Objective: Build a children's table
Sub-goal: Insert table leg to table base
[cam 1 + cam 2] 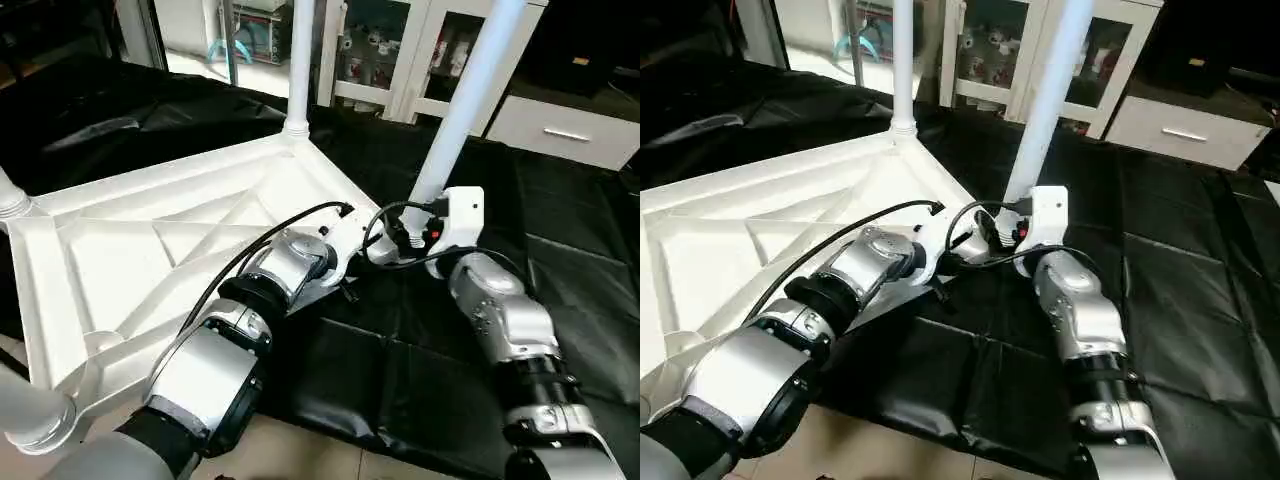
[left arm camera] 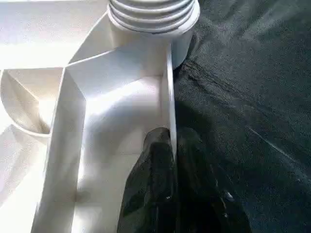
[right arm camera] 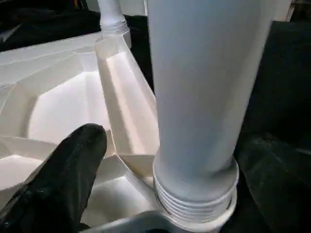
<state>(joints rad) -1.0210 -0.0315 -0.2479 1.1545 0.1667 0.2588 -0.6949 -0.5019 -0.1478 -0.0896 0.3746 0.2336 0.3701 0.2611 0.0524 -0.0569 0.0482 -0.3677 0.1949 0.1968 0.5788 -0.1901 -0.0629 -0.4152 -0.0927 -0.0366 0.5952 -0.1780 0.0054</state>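
The tabletop (image 1: 150,240) lies upside down on a black mat (image 1: 560,280), ribbed underside up, taking the left half of what the head camera sees. Four legs are in view. One leg (image 1: 300,60) stands upright in the far corner socket. A second leg (image 1: 465,100) rises from the near-right corner, leaning a little to the right, its ribbed end (image 3: 194,204) sitting at the mouth of the socket with the threads still showing. The butt of a third (image 1: 10,195) shows at the left edge, and a fourth (image 1: 30,415) at the bottom left corner.

The left gripper (image 2: 172,145) is clamped on the tabletop's thin outer rim just short of that near-right corner, one black finger (image 2: 150,184) inside the wall and the other outside it over the mat, closed tight on the plastic. The right gripper (image 3: 160,141) sits at the base of the leaning leg; one finger (image 3: 68,170) stands to one side of the tube, spread apart from the other, and I can't make out whether either touches it.

Right of the tabletop's edge the mat runs out flat and bare towards white cabinets (image 1: 400,50) and a drawer unit (image 1: 570,130) at the back. Pale floor (image 1: 300,455) shows below the mat's near edge.
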